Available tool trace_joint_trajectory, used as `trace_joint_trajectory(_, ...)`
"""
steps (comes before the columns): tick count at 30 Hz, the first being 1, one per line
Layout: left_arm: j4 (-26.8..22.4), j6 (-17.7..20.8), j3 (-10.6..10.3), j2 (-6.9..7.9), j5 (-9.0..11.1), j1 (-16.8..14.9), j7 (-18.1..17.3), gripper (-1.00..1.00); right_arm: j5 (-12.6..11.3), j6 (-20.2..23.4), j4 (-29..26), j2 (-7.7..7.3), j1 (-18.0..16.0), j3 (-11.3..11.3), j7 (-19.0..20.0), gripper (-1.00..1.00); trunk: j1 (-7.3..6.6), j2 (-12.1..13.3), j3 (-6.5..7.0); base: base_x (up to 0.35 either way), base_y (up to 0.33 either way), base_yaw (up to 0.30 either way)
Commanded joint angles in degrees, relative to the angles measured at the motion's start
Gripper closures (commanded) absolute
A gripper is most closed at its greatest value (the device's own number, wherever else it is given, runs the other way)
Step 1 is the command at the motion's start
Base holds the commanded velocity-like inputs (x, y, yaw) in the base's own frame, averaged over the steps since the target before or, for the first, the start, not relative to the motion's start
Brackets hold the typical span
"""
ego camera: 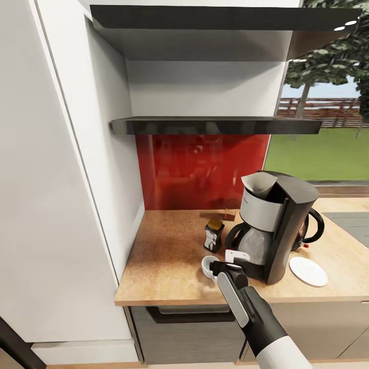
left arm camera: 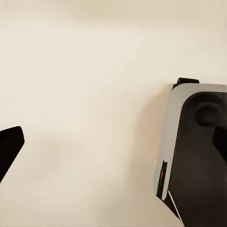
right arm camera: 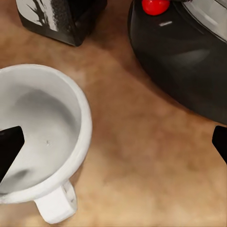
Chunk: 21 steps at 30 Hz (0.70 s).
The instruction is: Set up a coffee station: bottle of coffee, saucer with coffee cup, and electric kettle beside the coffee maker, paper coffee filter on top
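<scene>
A wooden counter (ego camera: 169, 256) is running along a white wall, with a red backsplash (ego camera: 200, 169) behind it, two dark shelves (ego camera: 215, 124) hanging above, and a window (ego camera: 328, 138) showing lawn and trees at the right. The coffee maker (ego camera: 279, 225) is standing near the counter's front edge with a paper filter (ego camera: 259, 184) sitting in its top. The coffee bottle (ego camera: 213, 234) is standing just beside it toward the wall corner, the saucer (ego camera: 308, 270) is lying at the front edge on the maker's window side, and the kettle (ego camera: 310, 225) is peeking out behind the maker, mostly hidden. The cup (ego camera: 210, 266) is sitting on the bare counter at the front edge, apart from the saucer. The right gripper (ego camera: 228, 266) is hovering over the cup with its jaws spread wide; in the right wrist view one dark fingertip (right arm camera: 9, 146) is crossing the cup (right arm camera: 40, 137) while the other is showing at the picture's far edge, and nothing is being grasped. In the left wrist view the left gripper (left arm camera: 113, 142) is likewise released, fingertips wide apart over a plain pale surface, with a grey and black robot part (left arm camera: 194, 146) alongside that is hard to identify.
</scene>
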Motion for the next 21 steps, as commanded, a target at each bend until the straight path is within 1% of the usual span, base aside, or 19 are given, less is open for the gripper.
trace_joint_trajectory(1,0.1,-0.2,0.4,0.00,-0.6,-0.1,0.2,-1.00,-0.5,0.1,0.0,0.00,-0.1,0.1,-0.6,-1.00,0.04,-0.1,-0.13,0.000,0.000,0.000)
trace_joint_trajectory(11,0.1,-0.2,0.4,0.00,-0.6,-0.1,0.2,-1.00,-0.5,0.1,0.1,0.02,-0.1,0.1,-0.5,-1.00,0.04,-0.1,-0.13,0.033,0.017,0.000)
trace_joint_trajectory(21,0.1,-0.2,0.4,0.00,-0.6,-0.1,0.2,-1.00,-0.6,0.1,2.0,0.03,-0.1,0.1,-0.5,-1.00,0.04,-0.1,-0.13,0.023,0.001,0.000)
